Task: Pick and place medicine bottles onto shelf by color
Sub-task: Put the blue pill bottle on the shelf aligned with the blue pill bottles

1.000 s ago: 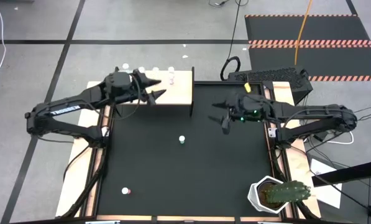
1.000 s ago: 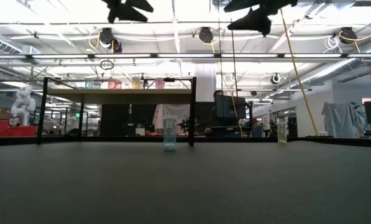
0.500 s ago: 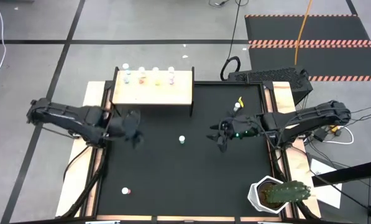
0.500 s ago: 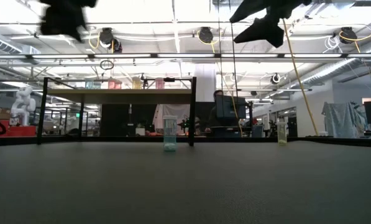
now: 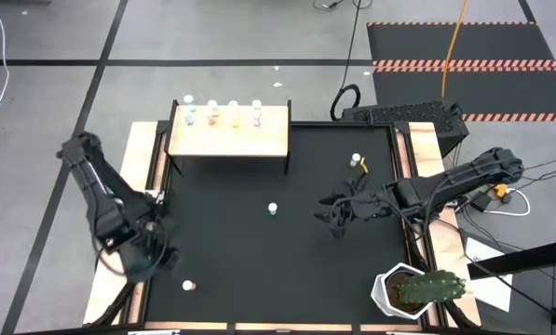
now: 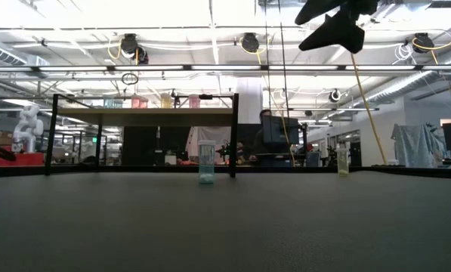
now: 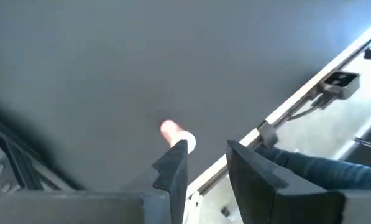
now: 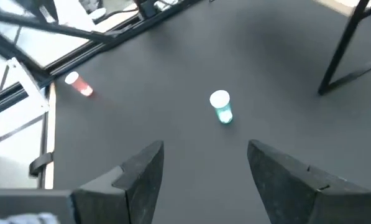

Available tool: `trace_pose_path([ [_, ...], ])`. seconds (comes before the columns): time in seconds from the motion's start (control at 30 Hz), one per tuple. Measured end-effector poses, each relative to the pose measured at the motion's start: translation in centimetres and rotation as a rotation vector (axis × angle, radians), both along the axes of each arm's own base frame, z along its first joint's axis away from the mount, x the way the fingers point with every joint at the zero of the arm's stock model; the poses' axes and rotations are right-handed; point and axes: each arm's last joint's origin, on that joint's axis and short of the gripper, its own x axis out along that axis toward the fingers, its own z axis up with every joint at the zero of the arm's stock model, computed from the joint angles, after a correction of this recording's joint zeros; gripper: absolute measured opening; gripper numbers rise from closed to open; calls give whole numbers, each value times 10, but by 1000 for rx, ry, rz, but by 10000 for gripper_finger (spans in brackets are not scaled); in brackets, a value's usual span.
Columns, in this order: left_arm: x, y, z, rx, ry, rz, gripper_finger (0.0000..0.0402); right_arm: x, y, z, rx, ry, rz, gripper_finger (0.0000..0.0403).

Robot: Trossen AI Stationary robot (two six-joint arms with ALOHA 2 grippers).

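Note:
The pale-wood shelf (image 5: 229, 138) stands at the far left of the black mat, with several medicine bottles (image 5: 233, 113) in a row along its far edge. Three more stand on the mat: a teal one (image 5: 273, 209) (image 8: 221, 107) at the middle, a yellow one (image 5: 356, 161) far right, and a red one (image 5: 189, 286) (image 7: 174, 133) near left. My left gripper (image 7: 207, 155) (image 5: 158, 261) hovers above the mat close to the red bottle, open with a narrow gap and nothing between its fingers. My right gripper (image 8: 204, 168) (image 5: 333, 220) hangs open, right of the teal bottle.
A white pot with a green cactus (image 5: 415, 290) sits at the near right corner. Pale wooden strips (image 5: 140, 158) and cables run along both sides of the mat. A dark box (image 5: 408, 116) lies beyond the far right corner.
My left gripper has swung from over the shelf toward the table's near left corner, sinking and rolling, and now points down near the red bottle. My right gripper has drifted toward the near edge and a little down, uncovering the yellow bottle. No bottle has moved.

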Motion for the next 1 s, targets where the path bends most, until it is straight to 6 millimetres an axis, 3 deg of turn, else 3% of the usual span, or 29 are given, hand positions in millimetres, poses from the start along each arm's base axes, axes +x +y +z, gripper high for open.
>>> trace_pose_path([
  [0.2, 15, -18, -18, 134, -99, 119, 115, -5, -1, -3, 10, 14, -144, 226],
  [0.33, 38, -21, -22, 168, -189, 83, 115, -18, -23, -8, 26, 128, -280, 226],
  [0.47, 57, -15, -19, 208, -261, -7, 115, -25, -46, -8, 93, 239, -221, 226],
  [0.63, 78, 10, -18, 510, -352, -51, 116, -22, -57, -5, 109, 225, -131, 226],
  [0.73, 105, 30, -24, 738, -364, -106, 126, -18, -59, -2, 104, 171, -132, 226],
  [0.87, 152, 58, -46, 868, -421, -170, 174, -14, -59, 3, 120, 113, -137, 226],
  [1.0, 182, 85, -77, 898, -411, -372, 241, -15, -56, 2, 123, 125, -132, 226],
])
